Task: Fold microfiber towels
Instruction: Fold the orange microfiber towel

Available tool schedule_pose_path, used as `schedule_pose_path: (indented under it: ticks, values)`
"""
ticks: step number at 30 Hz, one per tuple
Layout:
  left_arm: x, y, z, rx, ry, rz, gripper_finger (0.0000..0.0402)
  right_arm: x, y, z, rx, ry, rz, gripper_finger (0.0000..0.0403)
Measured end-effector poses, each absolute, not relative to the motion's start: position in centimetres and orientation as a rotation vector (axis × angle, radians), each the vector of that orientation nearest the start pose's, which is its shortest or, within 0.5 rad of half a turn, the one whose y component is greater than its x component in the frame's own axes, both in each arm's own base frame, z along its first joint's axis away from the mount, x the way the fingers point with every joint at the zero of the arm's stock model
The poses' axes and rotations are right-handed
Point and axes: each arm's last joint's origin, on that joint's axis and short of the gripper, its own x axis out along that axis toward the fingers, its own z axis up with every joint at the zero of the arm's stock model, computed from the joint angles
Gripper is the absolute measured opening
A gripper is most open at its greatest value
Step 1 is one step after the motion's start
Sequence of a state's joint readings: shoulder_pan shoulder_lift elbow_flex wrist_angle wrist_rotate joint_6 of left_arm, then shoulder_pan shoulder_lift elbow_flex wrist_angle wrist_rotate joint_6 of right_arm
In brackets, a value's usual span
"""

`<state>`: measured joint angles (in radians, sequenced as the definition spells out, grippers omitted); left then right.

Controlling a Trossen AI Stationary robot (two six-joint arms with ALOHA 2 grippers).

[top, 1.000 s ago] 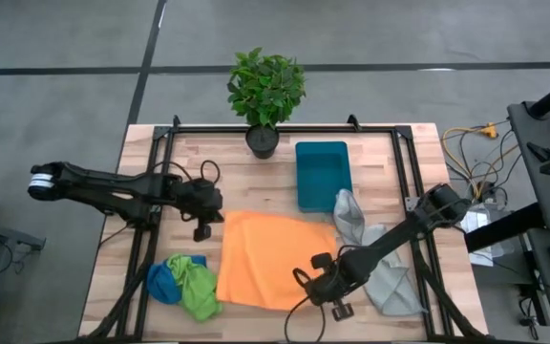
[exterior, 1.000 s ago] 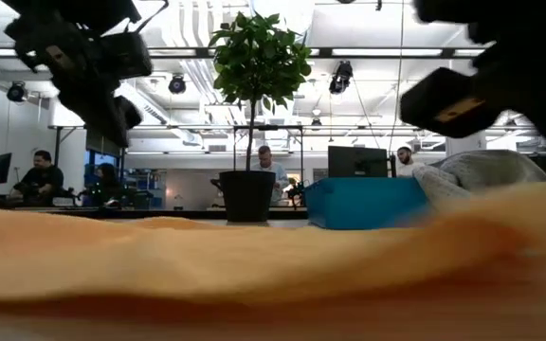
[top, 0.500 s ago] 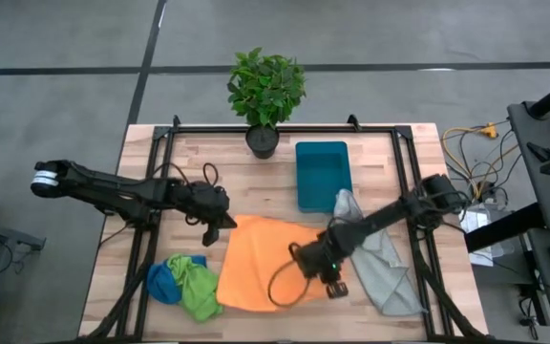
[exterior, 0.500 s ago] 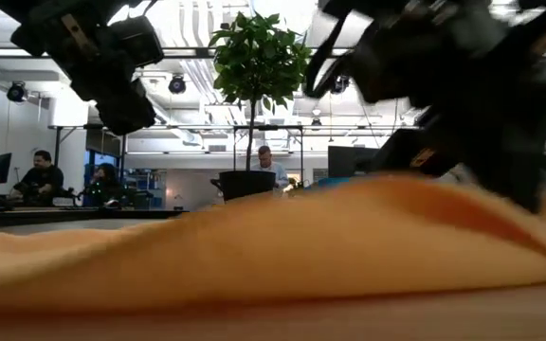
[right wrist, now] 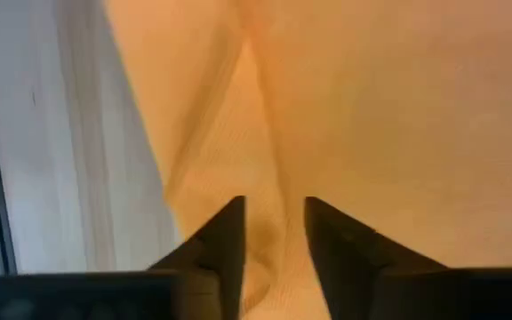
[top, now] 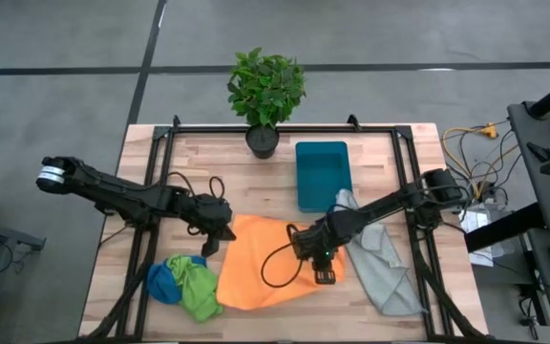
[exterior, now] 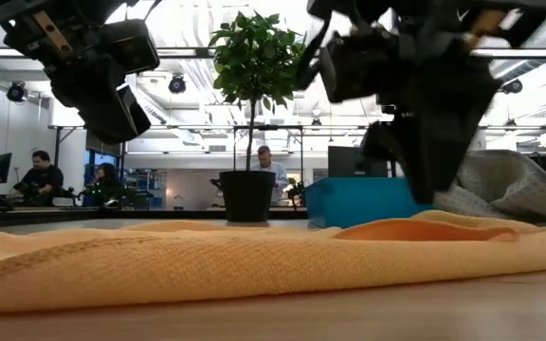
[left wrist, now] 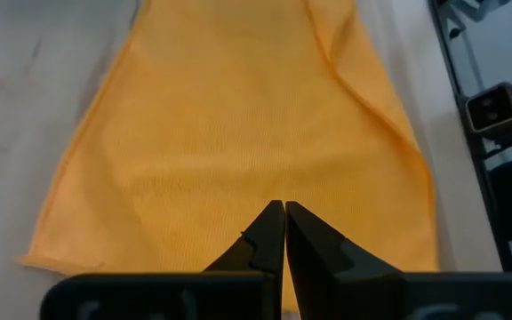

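Note:
The orange towel (top: pixel 265 268) lies spread on the table's middle, with a raised fold (right wrist: pixel 269 169) along its right part. My right gripper (top: pixel 323 275) points down over that part, open, its fingers on either side of the fold. My left gripper (top: pixel 214 239) hangs shut above the towel's far left corner (left wrist: pixel 283 206), clear of the cloth in the low view (exterior: pixel 112 109). The blue towel (top: pixel 163 282) and the lime green towel (top: pixel 197 291) lie bunched together at the near left. The grey towel (top: pixel 378 263) lies crumpled at the right. My right gripper comes at the orange towel's fold (right wrist: pixel 272 222) from above, with one finger (right wrist: pixel 225 240) on each side of it. Whether the fingers touch the cloth, I cannot tell. The towel lies on the table.
A teal bin (top: pixel 323 174) stands beyond the orange towel, and a potted plant (top: pixel 264 96) stands at the far edge. A black frame (top: pixel 160 143) runs round the tabletop. Bare wood shows at the far left. People sit in the room behind (exterior: pixel 41 175).
My right gripper has gone from the orange towel's near right corner toward the far edge and a little left. That corner came with it, rose in a hump and now lies lower. The towel's left part stayed. My left gripper has moved toward the near edge and a little right.

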<state>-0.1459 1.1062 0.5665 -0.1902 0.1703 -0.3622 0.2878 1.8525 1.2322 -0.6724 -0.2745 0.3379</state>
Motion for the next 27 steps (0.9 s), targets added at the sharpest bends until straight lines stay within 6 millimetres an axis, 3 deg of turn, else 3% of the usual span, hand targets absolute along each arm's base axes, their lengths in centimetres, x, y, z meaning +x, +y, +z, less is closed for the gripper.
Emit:
schedule_pose_path:
  ticks: [3,7,11,15,27]
  values:
    - [21.4,-3.9,19.8,-0.347,0.789,-0.177,0.0,33.4,11.5,18.2,0.32,1.334,0.212,0.0163]
    - [21.8,-4.5,19.3,-0.34,0.8,-0.194,0.0,32.6,14.9,19.2,0.26,1.225,0.148,0.0191]
    - [22.4,-5.0,19.2,-0.334,0.78,-0.22,0.0,30.6,19.2,19.2,0.168,1.136,0.039,0.0194]
    - [22.7,-5.5,18.9,-0.327,0.766,-0.242,0.0,28.8,21.9,18.9,0.11,1.033,-0.086,0.0187]
    - [23.2,-5.8,18.7,-0.327,0.751,-0.254,0.0,29.2,22.7,16.5,0.111,1.043,-0.175,0.0146]
